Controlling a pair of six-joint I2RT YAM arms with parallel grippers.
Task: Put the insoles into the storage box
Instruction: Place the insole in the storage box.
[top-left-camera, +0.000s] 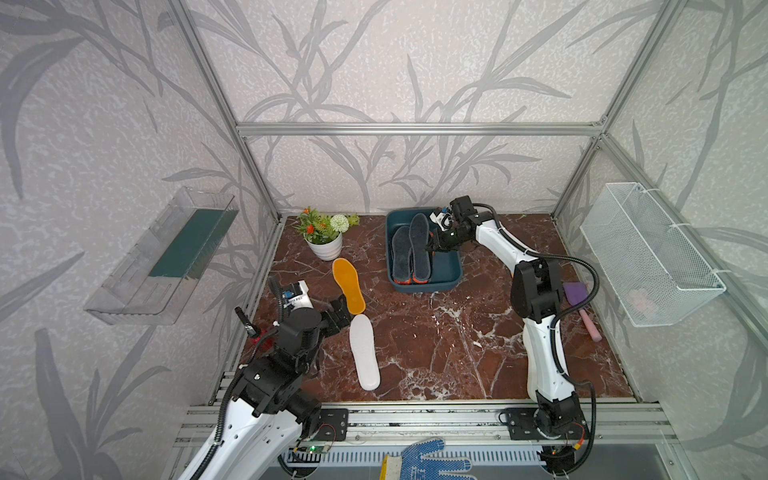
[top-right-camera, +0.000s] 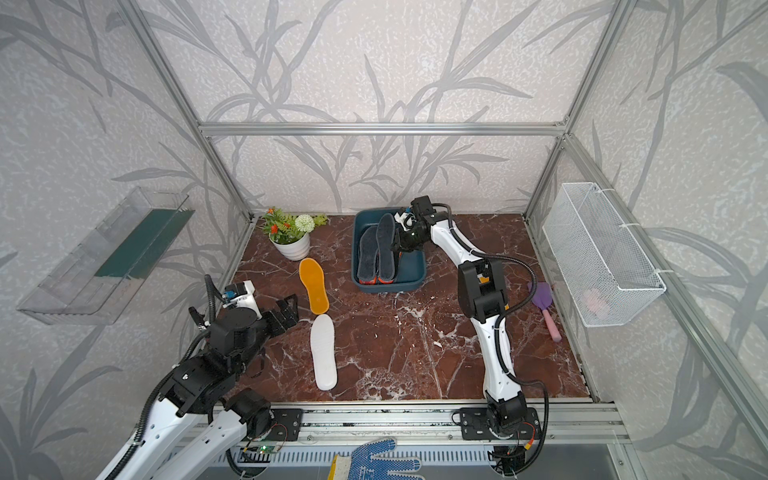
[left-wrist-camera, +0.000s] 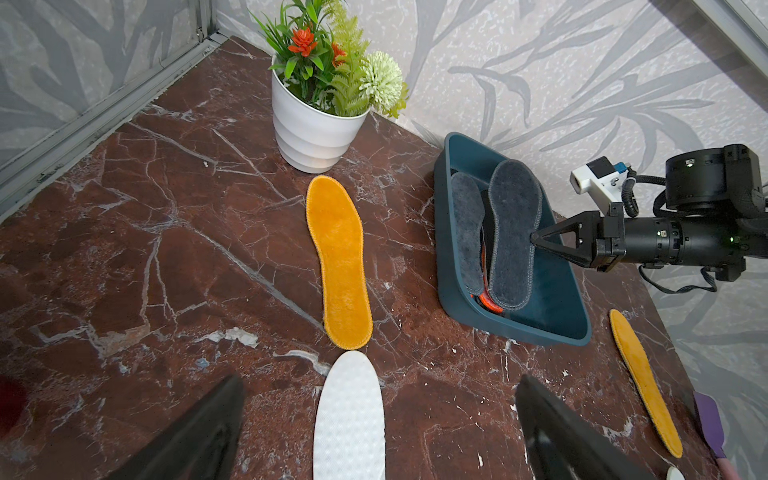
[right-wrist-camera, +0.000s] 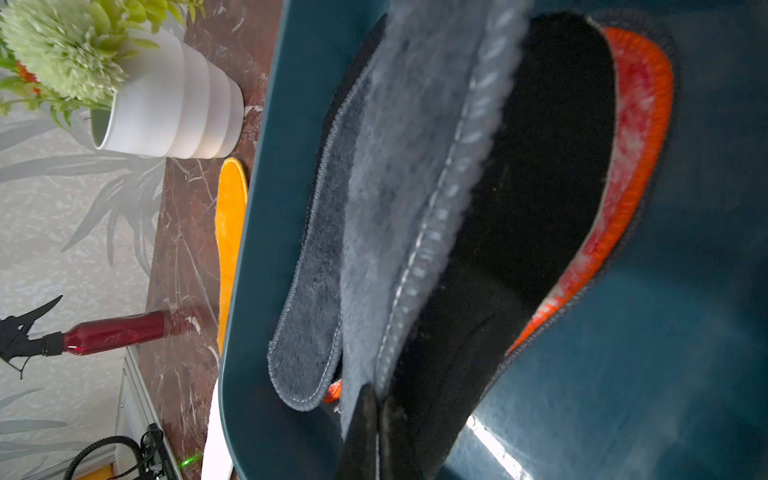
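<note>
The teal storage box (top-left-camera: 449, 266) (top-right-camera: 412, 266) (left-wrist-camera: 457, 257) (right-wrist-camera: 685, 291) stands at the back. In it my right gripper (top-left-camera: 430, 245) (top-right-camera: 395, 246) (left-wrist-camera: 534, 239) (right-wrist-camera: 376, 399) is shut on the edge of a dark grey insole (top-left-camera: 419, 243) (left-wrist-camera: 513, 232) (right-wrist-camera: 415, 166), tilted above a second grey one (top-left-camera: 401, 257), a black one (right-wrist-camera: 540, 166) and a red-orange one (right-wrist-camera: 636, 124). A mustard yellow insole (top-left-camera: 349, 284) (left-wrist-camera: 338, 257) and a white insole (top-left-camera: 365, 351) (left-wrist-camera: 349, 415) lie end to end on the table. My left gripper (top-left-camera: 340, 313) (left-wrist-camera: 380, 380) hangs open beside their meeting point. Another yellow insole (left-wrist-camera: 646, 382) lies to the right of the box.
A potted plant (top-left-camera: 322, 235) stands at the back left. By the right wall lies a purple scoop (top-left-camera: 579, 297) under a white wire basket (top-left-camera: 648, 253). A clear shelf (top-left-camera: 166, 253) hangs on the left wall. A blue-dotted glove (top-left-camera: 428, 461) lies in front of the rail.
</note>
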